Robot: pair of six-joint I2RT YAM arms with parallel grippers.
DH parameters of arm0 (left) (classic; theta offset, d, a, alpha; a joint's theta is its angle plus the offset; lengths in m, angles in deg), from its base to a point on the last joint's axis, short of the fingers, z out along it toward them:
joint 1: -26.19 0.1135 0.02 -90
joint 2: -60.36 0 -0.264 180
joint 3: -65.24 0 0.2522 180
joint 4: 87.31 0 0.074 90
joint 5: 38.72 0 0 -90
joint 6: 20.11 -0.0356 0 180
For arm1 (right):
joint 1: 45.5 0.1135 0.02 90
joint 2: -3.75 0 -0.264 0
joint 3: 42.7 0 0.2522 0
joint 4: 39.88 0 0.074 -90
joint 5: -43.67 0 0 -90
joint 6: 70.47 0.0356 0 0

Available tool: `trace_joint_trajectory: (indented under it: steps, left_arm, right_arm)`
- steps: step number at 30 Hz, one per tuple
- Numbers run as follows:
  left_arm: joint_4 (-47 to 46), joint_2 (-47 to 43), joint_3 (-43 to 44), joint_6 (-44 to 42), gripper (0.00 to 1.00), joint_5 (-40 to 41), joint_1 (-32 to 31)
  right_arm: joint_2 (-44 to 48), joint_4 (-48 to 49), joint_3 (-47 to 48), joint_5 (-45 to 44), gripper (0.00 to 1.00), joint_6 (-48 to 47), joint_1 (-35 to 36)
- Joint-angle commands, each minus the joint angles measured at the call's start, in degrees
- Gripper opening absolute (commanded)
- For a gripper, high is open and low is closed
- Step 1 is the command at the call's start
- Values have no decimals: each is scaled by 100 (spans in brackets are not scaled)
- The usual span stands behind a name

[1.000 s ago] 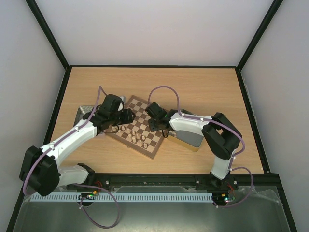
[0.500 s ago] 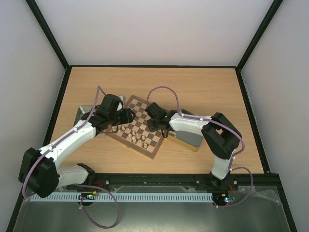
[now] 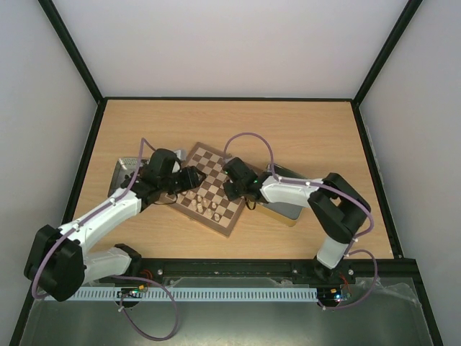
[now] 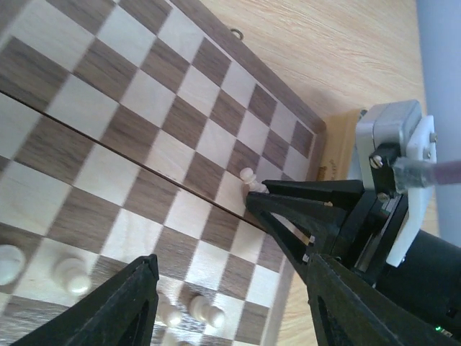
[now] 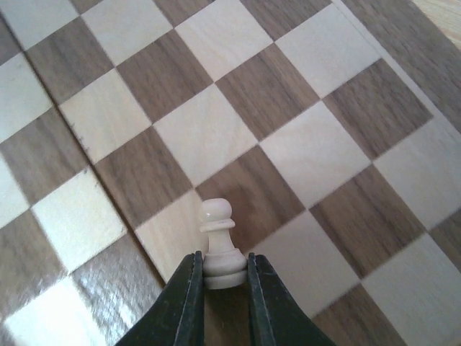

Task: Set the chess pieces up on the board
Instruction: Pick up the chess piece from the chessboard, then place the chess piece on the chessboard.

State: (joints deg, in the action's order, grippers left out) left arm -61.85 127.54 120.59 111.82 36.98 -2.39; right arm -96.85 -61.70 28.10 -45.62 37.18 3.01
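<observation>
The board [image 3: 205, 160] lies tilted in the middle of the table, with a few pale cream chess pieces [image 3: 199, 202] along its near-left edge. My right gripper [image 5: 221, 259] is shut on the base of a cream pawn [image 5: 217, 216], just over the board's squares [image 5: 216, 130]. Whether the pawn touches the board I cannot tell. The left wrist view shows the same pawn [image 4: 248, 176] at the tip of the right gripper's fingers [image 4: 302, 205]. My left gripper [image 4: 229, 256] hangs open over the board's left part, holding nothing, with cream pieces [image 4: 205, 311] below it.
A gold tin [image 3: 287, 210] sits right of the board, partly under my right arm. A silver tray [image 3: 124, 170] lies left of the board, behind my left arm. Black frame rails border the table.
My right gripper has closed on the cream pawn and shifted slightly right. My left gripper has opened a little wider and drawn toward the near-left side of the board.
</observation>
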Motion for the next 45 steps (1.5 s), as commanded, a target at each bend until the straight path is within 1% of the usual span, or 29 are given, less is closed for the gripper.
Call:
trace_joint_trajectory:
  steps: [1,6,9,11,16,20,23,28,31,34,35,37,38,40,42,45]
  left_arm:
    - [-1025,-109,-272,768,61,-806,32]
    - [-1459,7,-249,906,65,-1463,57]
    - [-1563,112,-174,798,66,-1941,88]
    - [-1452,219,-67,620,64,-2212,98]
    - [-1097,322,96,302,57,-2358,99]
    - [-1187,428,106,354,48,-2526,107]
    - [-1362,501,96,449,39,-2665,107]
    - [-1360,564,90,424,33,-2802,107]
    - [-1355,566,80,403,21,-2827,107]
    - [-1314,561,88,357,5,-2793,107]
    - [-1262,560,96,322,3,-2720,100]
    - [-1102,578,156,187,2,-2536,98]
    - [-976,596,220,108,2,-2402,98]
    - [-683,621,353,-93,2,-2154,90]
    - [-491,639,490,-262,2,-1889,54]
    - [-37,692,763,-607,3,-1212,-126]
  right_arm:
    - [761,794,-554,368,12,-170,36]
    - [1618,1671,-1205,1281,13,-276,36]
    - [1996,2018,-1480,1774,12,-390,36]
    - [2161,2196,-1614,1939,12,-406,36]
    - [2389,2421,-1773,2207,12,-454,36]
    - [2482,2553,-1841,2398,12,-451,36]
    - [2501,2555,-1844,2425,12,-429,35]
    - [2536,2586,-1871,2339,12,-388,36]
    - [2520,2598,-1863,2314,12,-340,36]
    - [2510,2596,-1859,2221,13,-229,36]
    - [2510,2548,-1837,2116,14,-132,36]
    - [2525,2355,-1713,1975,19,72,33]
    - [2556,2259,-1684,1899,25,168,35]
    - [2667,2155,-1716,1692,41,360,36]
    - [2805,2035,-1787,1453,50,479,34]
    - [3090,1806,-1912,1062,55,649,30]
